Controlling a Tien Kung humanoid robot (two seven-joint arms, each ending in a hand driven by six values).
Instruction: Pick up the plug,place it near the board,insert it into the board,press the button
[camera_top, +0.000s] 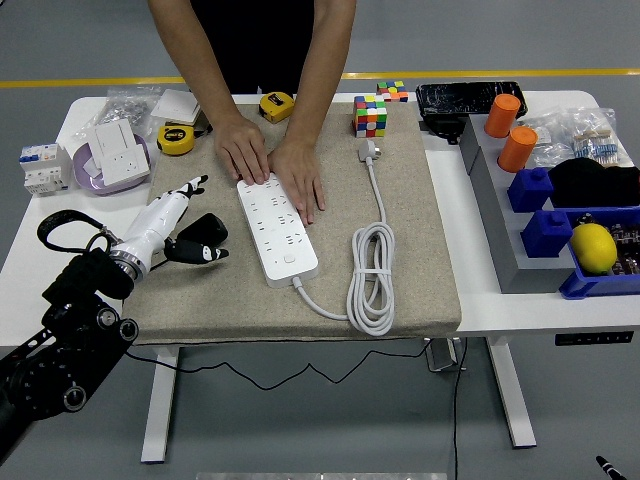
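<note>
Centrally, person's hands (272, 165) pressing power strip (277, 228), coiled cable (371, 275) beside.

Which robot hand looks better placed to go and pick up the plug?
The left robot hand, though only by default: it is already over the mat, beside the power strip, and no right arm shows. The plug lies across the strip at the mat's far side, so it looks like a long reach.

It looked like a workshop or test lab: a grey floor (90, 50) with a yellow line (80, 82) lay behind a white counter (480, 300) crowded with tape measures (277, 106), blue bins (600, 285) and electrical parts (40, 168).
</note>
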